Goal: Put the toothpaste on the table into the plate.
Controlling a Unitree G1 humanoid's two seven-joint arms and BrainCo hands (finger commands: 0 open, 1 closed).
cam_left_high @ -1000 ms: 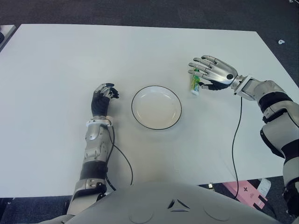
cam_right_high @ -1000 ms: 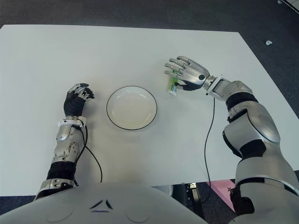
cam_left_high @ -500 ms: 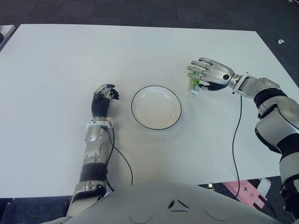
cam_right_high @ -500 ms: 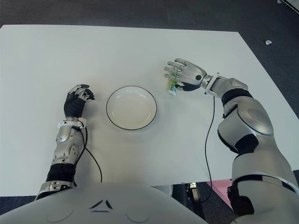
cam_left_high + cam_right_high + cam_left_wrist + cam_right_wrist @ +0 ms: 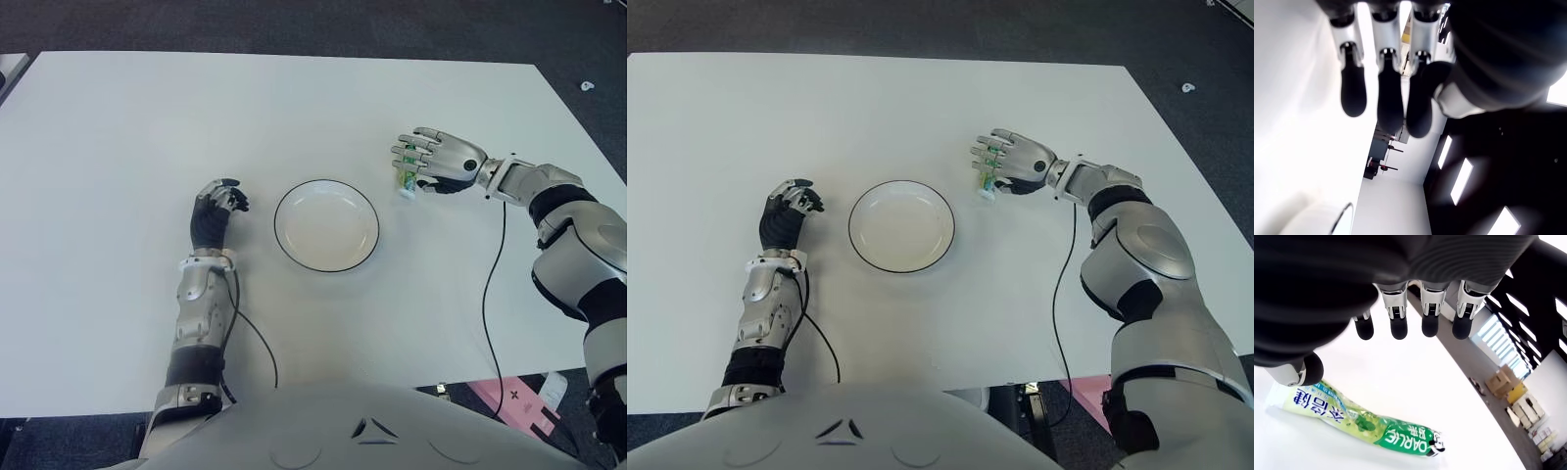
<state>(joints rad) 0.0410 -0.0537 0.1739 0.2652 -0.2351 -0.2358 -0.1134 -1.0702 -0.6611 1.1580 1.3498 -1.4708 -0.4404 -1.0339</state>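
A wide white table fills most of the frame, with dark carpet along the top and right edges. Right of centre sits the white plate, black-rimmed and holding nothing yet.

Up in the centre-right, the right hand is over the toothpaste, a small green-and-white tube lying flat on the table just right of the plate's upper edge. In the eye views only the tube's end peeks out from under the fingers. The wrist view tells it best: four fingers hang spread above the tube and the thumb sits low by its flat end, none of them clamped on it. So the hand is apart and holding nothing, arched over the tube, I'd say because it is setting up a pinch from above.

Over on the left, beside the plate's left rim, the left hand shows with its fingers curled in, gripping nothing. It looks idle, kept clear of the plate.

The toothpaste is near the plate, so once gripped it should need only a short carry leftward. The risk, as I judge it, is a thin flat tube sliding away as the fingers close.
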